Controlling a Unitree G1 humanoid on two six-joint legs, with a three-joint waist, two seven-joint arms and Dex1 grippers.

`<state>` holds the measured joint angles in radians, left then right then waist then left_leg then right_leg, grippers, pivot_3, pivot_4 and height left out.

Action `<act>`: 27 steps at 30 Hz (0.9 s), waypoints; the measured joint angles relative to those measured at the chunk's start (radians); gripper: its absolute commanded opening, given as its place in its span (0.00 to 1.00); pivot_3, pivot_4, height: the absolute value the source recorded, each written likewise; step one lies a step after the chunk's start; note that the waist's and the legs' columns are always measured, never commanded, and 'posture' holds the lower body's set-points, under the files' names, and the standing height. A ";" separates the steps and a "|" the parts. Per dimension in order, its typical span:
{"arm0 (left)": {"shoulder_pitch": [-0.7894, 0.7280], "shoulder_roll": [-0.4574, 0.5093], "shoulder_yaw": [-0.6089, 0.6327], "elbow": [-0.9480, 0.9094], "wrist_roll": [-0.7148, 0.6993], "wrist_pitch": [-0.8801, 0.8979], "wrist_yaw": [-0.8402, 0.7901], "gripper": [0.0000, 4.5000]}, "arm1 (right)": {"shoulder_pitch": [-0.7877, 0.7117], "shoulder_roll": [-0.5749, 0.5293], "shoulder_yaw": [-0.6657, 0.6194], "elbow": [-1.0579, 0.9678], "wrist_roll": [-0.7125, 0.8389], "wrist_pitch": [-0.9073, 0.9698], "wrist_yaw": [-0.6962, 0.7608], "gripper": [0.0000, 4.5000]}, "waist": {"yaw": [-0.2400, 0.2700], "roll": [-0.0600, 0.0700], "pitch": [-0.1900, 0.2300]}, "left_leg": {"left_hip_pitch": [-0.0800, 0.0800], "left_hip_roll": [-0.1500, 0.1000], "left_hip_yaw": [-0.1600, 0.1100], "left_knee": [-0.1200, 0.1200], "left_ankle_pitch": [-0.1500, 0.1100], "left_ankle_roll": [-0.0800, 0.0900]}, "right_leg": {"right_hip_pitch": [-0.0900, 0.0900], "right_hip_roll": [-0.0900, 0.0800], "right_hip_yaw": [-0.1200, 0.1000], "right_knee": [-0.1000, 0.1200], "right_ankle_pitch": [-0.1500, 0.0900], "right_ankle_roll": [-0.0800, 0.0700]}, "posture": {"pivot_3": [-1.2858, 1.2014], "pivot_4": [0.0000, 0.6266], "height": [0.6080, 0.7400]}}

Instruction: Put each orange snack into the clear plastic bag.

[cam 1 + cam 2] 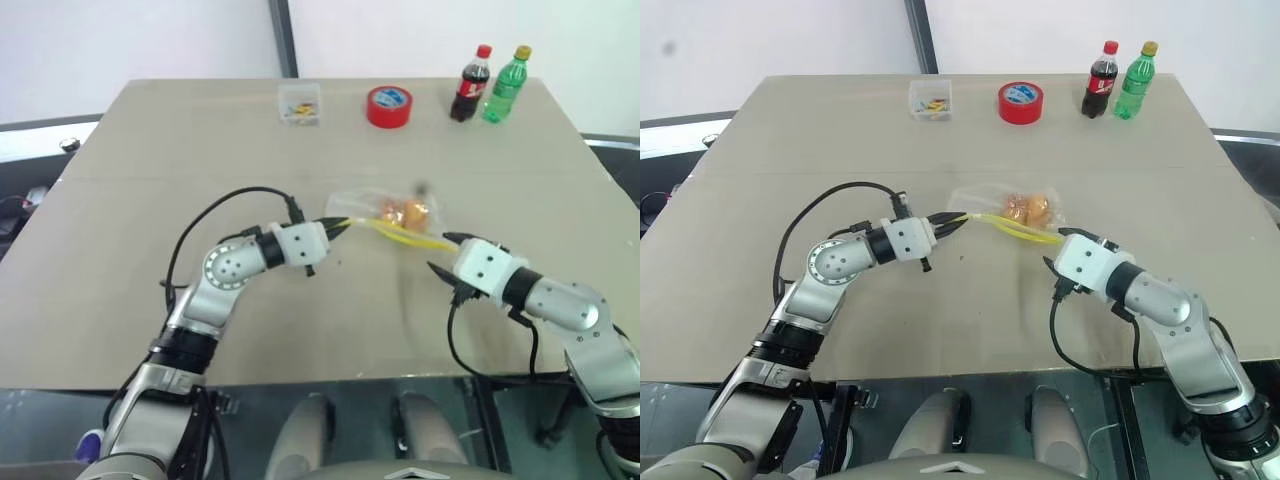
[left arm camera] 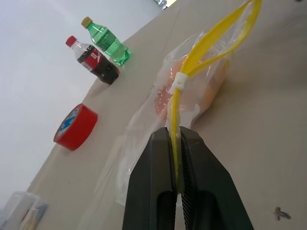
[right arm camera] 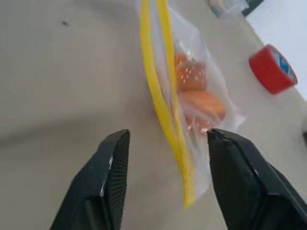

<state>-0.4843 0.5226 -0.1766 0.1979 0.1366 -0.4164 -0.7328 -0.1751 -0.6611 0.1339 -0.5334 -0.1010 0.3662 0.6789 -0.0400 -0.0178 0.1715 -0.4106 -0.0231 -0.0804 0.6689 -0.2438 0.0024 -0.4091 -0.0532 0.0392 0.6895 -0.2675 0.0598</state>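
The clear plastic bag (image 1: 372,208) is near the table's middle, with two orange snacks (image 1: 402,212) inside it. My left gripper (image 1: 335,228) is shut on one end of the bag's yellow seal strip (image 2: 175,110), pinching it flat between both fingers. The strip runs from there toward my right gripper (image 1: 443,254), which stands open. In the right wrist view the strip's free end (image 3: 169,120) lies between the spread fingers (image 3: 112,163) without touching them, and both snacks (image 3: 191,76) show through the plastic beyond it.
Along the table's far edge stand a small clear box of coloured bits (image 1: 300,104), a red tape roll (image 1: 389,106), a cola bottle (image 1: 471,84) and a green bottle (image 1: 505,86). The tan tabletop (image 1: 150,180) is wide around the bag.
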 measured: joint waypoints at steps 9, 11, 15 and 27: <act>0.015 -0.001 -0.022 -0.071 0.028 0.003 0.018 0.00 | -0.293 0.142 0.220 0.144 -0.092 -0.057 0.003 0.48 | 0.007 0.000 0.000 | -0.002 -0.001 -0.002 0.000 0.000 0.000 | -0.001 -0.001 -0.002 -0.001 0.000 0.000 | 0.52 0.24 1.00; 0.017 -0.001 -0.022 -0.077 0.029 0.017 0.019 0.00 | -0.323 0.163 0.250 0.201 -0.114 -0.094 -0.003 0.32 | 0.007 0.000 0.000 | -0.002 -0.001 -0.002 0.000 0.000 0.000 | -0.001 -0.001 -0.002 -0.001 0.000 0.000 | 0.52 0.24 1.00; 0.018 0.001 -0.022 -0.103 0.030 0.031 0.021 0.00 | -0.352 0.181 0.268 0.256 -0.149 -0.152 -0.011 0.32 | 0.006 0.000 0.000 | -0.003 -0.001 -0.002 0.000 0.000 0.000 | -0.001 -0.001 -0.002 -0.001 0.000 0.000 | 0.52 0.24 1.00; 0.030 0.003 -0.022 -0.126 0.037 0.068 0.031 0.00 | -0.373 0.199 0.274 0.297 -0.188 -0.208 -0.001 0.32 | 0.003 0.000 0.000 | -0.002 -0.001 -0.002 0.000 0.000 0.000 | -0.001 -0.001 -0.002 -0.001 0.000 0.000 | 0.52 0.24 1.00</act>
<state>-0.4538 0.5261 -0.1985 0.0719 0.1734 -0.3480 -0.7020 -0.5476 -0.4623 0.4080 -0.2363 -0.2889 0.1586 0.6784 -0.0367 -0.0179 0.1715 -0.4130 -0.0241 -0.0827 0.6689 -0.2438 0.0023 -0.4103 -0.0540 0.0370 0.6883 -0.2674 0.0597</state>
